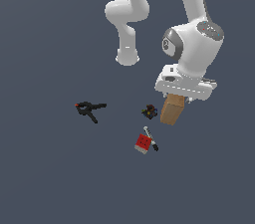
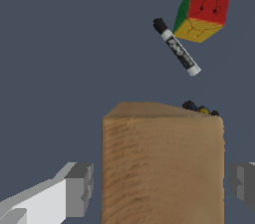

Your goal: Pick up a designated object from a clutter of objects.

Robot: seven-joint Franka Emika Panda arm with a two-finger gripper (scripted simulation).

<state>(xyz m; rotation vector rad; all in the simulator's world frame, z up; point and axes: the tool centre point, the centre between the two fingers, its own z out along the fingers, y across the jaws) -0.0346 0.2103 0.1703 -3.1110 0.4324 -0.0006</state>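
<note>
Your fingers (image 2: pixel 79 190) stand wide, one on each side of the box (image 2: pixel 162 166), with gaps showing. In the exterior view, the clamp (image 1: pixel 90 109) lies at the box's 9 o'clock.

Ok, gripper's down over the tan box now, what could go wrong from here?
Two risks, as I judge them. The fingers flank the tan box with gaps on both sides, so nothing is gripped yet; an uneven close could push or tilt it. Also, the small multicoloured lump sits right beside the box, with the marker and red cube not far off, so a shoved box could knock into them. The gripper hides at most the back edge of the box top in the exterior view.
</note>
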